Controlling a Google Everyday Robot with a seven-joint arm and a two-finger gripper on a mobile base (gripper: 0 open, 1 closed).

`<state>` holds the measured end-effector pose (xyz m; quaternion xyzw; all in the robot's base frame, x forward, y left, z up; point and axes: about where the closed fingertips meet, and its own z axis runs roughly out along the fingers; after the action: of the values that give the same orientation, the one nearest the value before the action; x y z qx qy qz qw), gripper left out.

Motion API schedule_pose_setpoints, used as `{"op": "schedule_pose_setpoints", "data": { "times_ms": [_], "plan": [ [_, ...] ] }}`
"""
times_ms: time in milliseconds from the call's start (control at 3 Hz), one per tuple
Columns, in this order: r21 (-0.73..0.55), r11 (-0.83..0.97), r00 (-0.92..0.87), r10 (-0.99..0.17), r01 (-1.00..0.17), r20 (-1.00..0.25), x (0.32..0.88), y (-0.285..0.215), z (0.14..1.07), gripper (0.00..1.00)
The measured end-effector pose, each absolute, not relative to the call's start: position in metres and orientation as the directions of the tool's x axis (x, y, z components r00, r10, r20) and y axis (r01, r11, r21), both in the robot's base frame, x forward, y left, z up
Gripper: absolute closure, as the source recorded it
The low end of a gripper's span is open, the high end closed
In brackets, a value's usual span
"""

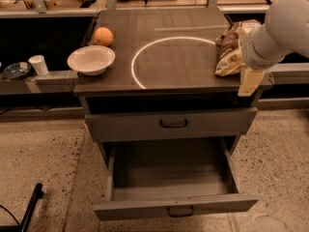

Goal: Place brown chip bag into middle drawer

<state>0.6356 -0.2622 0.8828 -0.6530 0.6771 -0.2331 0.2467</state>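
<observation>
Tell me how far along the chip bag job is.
Done: the middle drawer is pulled open. In hand: the gripper hangs beside the brown chip bag at the right edge of the counter. Left: grasping the bag and placing it in the drawer.
</observation>
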Motion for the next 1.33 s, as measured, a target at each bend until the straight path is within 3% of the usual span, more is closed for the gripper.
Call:
{"op": "schedule_pose_setpoints", "data": {
  "times_ms": [333,1000,1333],
  "plan": [
    [-0.652,0.009,-0.026,-1.0,-0.758,0.017,0.666,-0.276,0.881,0.04],
    [-0.62,0.001,-0.052,-0.997,-0.784,0.064,0.693,-0.306,0.862,0.45],
    [-0.64,-0.013,0.002,-1.0,-0.769,0.017,0.688,-0.297,0.881,0.68]
  ]
}}
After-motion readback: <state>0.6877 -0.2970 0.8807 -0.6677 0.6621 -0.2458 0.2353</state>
